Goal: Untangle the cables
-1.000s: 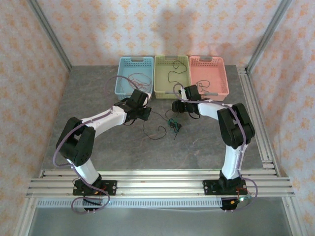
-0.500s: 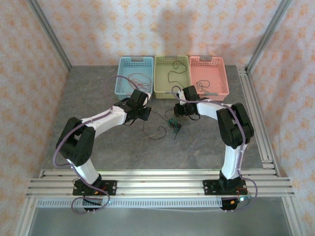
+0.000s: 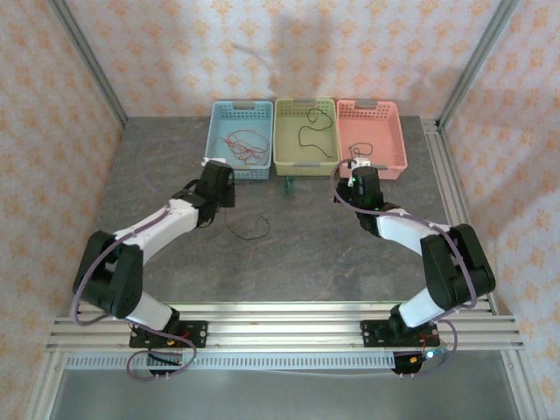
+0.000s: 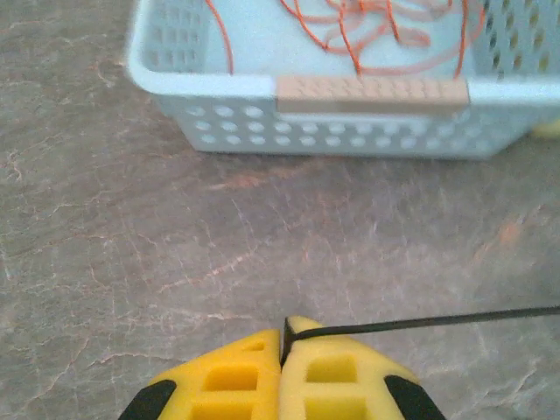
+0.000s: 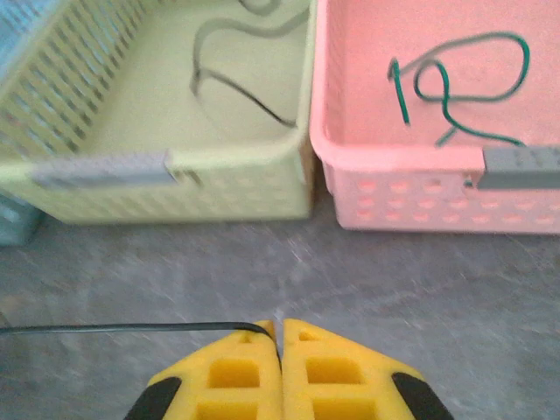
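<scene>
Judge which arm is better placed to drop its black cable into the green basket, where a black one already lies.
Right, probably. The right gripper, shut on a black cable, faces the green basket. The left gripper, shut on a black strand, faces the blue basket.

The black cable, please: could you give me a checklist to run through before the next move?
1. Left pincer shut on the black cable: ok.
2. Right pincer shut on a dark strand: ok.
3. Both holding the same cable: cannot tell.
4. Green clump by the green basket untangled: cannot tell.
5. Blue basket holding red cables alone: ok.
</scene>
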Motion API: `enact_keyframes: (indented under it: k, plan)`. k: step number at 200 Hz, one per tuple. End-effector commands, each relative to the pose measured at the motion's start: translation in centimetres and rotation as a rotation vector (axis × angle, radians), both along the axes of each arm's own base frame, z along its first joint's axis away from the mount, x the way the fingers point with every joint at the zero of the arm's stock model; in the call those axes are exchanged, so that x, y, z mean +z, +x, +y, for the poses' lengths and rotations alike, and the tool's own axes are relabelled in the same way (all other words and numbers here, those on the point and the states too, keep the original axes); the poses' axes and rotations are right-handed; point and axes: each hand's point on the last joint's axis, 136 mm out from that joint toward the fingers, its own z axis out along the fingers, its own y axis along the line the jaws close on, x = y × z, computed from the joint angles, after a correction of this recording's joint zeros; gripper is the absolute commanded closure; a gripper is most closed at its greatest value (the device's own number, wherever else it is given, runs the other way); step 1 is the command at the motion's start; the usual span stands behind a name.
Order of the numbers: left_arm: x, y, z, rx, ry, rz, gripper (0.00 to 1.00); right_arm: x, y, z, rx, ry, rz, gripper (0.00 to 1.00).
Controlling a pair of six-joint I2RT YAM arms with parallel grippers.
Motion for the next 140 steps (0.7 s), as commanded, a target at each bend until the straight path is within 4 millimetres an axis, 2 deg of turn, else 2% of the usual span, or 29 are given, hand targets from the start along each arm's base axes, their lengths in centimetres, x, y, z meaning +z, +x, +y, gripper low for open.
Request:
enact_keyframes:
  k: [1,23,40,73,106,111,122,130,140]
  plan:
    - [1.1,-1.0,6.9,0.310,-0.015,-0.082,1.00,2.3,0.9,-7.8,-0.361,0.049,-0.136,1.00]
    - [1.0,-1.9,9.3,0.404,-0.070,-0.105,1.00,1.5,-0.2,-12.2,-0.534,0.145,-0.141,1.00]
    - [0.6,-2.1,9.8,0.420,-0.098,-0.100,1.00,0.7,-0.7,-14.2,-0.601,0.221,-0.134,1.00]
    - [0.5,-1.8,9.4,0.394,-0.112,-0.093,1.00,0.0,-0.1,-13.8,-0.574,0.267,-0.114,1.00]
    - [0.7,-1.0,7.4,0.288,-0.178,-0.107,1.00,0.0,0.6,-12.4,-0.498,0.292,-0.109,1.00]
    - [0.7,-0.9,7.0,0.269,-0.189,-0.109,1.00,-0.1,0.7,-12.2,-0.490,0.295,-0.106,0.94]
    - [0.9,-0.6,5.9,0.215,-0.213,-0.115,1.00,-0.5,1.1,-11.8,-0.469,0.302,-0.090,0.71]
    - [1.2,-0.4,4.9,0.172,-0.216,-0.121,1.00,-0.7,1.4,-11.4,-0.451,0.310,-0.076,0.58]
    - [1.6,-0.2,3.3,0.105,-0.213,-0.129,1.00,-0.7,1.5,-11.0,-0.435,0.315,-0.071,0.50]
